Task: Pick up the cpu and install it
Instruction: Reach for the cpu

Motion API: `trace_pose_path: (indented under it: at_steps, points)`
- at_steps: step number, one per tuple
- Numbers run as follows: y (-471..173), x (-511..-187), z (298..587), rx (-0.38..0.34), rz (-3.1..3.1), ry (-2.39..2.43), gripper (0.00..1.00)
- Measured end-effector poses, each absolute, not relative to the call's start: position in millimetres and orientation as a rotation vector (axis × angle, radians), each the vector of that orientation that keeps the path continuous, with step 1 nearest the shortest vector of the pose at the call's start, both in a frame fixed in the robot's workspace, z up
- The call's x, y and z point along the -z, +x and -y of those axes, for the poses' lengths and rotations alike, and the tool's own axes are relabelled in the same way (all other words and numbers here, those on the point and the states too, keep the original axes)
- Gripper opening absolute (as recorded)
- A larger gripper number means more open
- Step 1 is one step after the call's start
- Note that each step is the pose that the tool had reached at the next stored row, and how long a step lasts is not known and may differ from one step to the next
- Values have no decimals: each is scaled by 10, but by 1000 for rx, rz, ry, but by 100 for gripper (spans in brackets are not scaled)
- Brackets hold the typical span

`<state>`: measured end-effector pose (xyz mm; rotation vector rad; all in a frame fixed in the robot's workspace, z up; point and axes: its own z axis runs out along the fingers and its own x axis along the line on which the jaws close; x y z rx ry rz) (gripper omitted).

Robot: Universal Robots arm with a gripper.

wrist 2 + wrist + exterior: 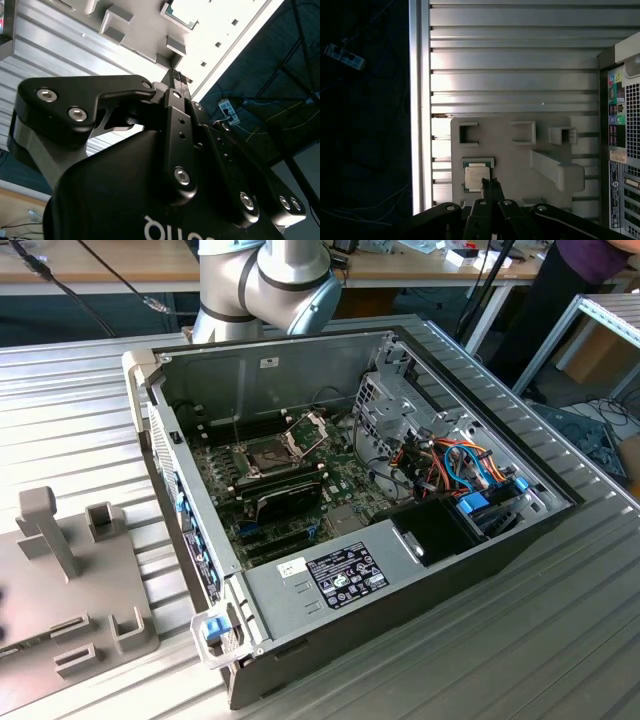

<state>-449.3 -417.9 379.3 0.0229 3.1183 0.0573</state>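
In the first wrist view the cpu [475,175], a small square chip with a silvery top and a green rim, lies flat in a pocket of the grey holder plate [520,152]. My gripper [491,184] hangs above it with its two thin black fingers pressed together. The tips overlap the chip's edge in the picture, and nothing is between them. The second wrist view shows the same shut fingertips [176,84] against the holder plate [135,25]. In the exterior view the green motherboard [340,485] lies inside the open computer case [400,575]. Its dark socket [268,455] is bare and the metal frame [308,427] is hinged up.
The holder plate [60,580] has upright posts and sits on the ribbed metal table [80,410] at the exterior view's left of the case. The table's edge [420,100] runs close to the plate, with dark floor beyond. The case's rear panel [620,150] stands beside the plate. A person [590,265] stands behind.
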Motion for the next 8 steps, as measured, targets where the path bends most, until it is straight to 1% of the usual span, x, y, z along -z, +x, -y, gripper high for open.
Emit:
trace_pose_path:
  at_steps: [8]
  points:
    - [-4493,-3789,4180,-57,-3145,24,11]
